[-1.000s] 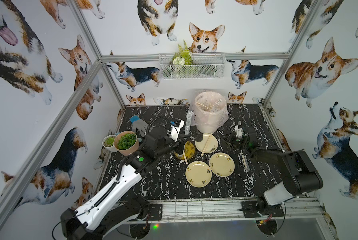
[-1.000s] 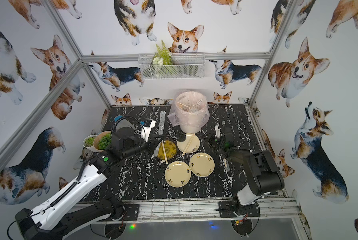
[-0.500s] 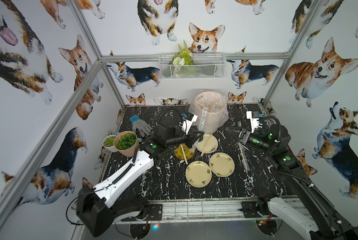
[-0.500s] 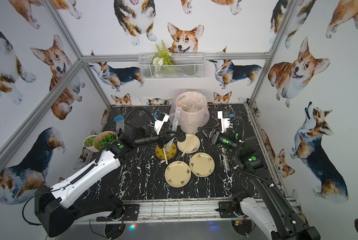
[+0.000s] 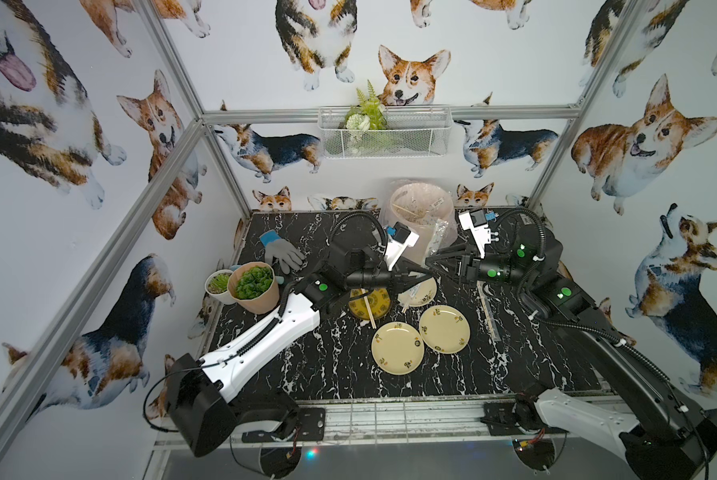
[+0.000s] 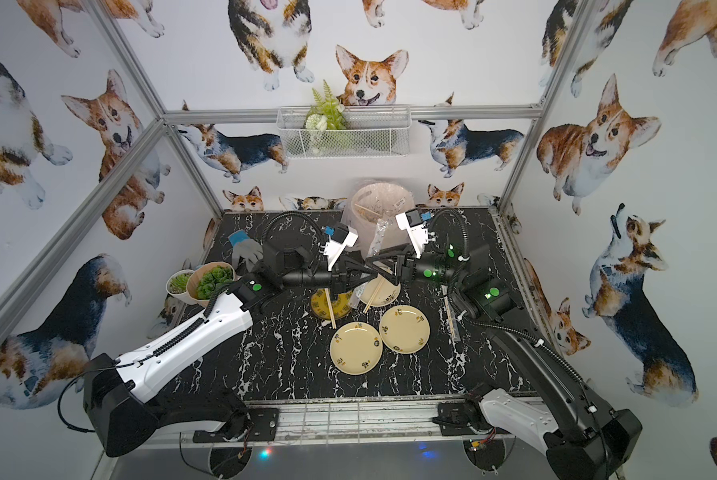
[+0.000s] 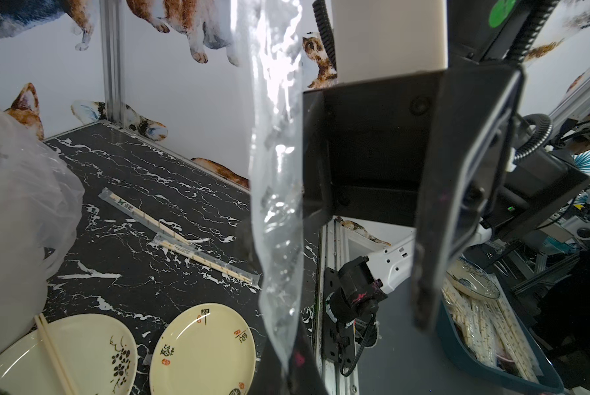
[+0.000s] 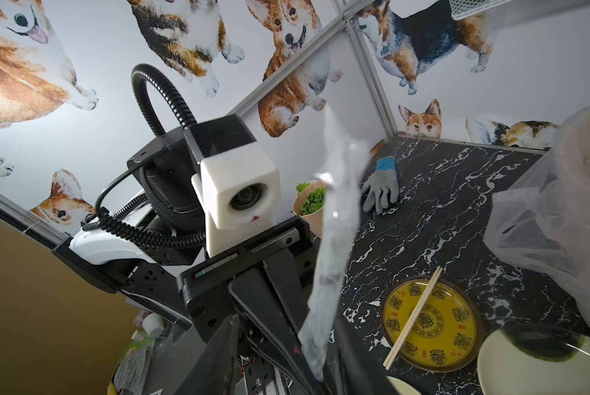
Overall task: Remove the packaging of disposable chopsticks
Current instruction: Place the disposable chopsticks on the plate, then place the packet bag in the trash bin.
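The right arm (image 5: 623, 365) has swung up to the left end effector (image 5: 424, 275), which pinches an emptied packaging sleeve (image 5: 438, 237) upright over the far plates (image 5: 426, 296). The spread right end effector (image 5: 431, 262) should close next, for binning.

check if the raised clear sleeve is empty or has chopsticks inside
Empty: the sleeve shows clear through in both wrist views, no sticks inside.

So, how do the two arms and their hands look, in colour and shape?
Both the left arm and the right arm mix white shells with black joints, marked by round green dots. A black ribbed cable hose loops to a white camera block on each wrist. The left hand and right hand are black, triangular, tapering.
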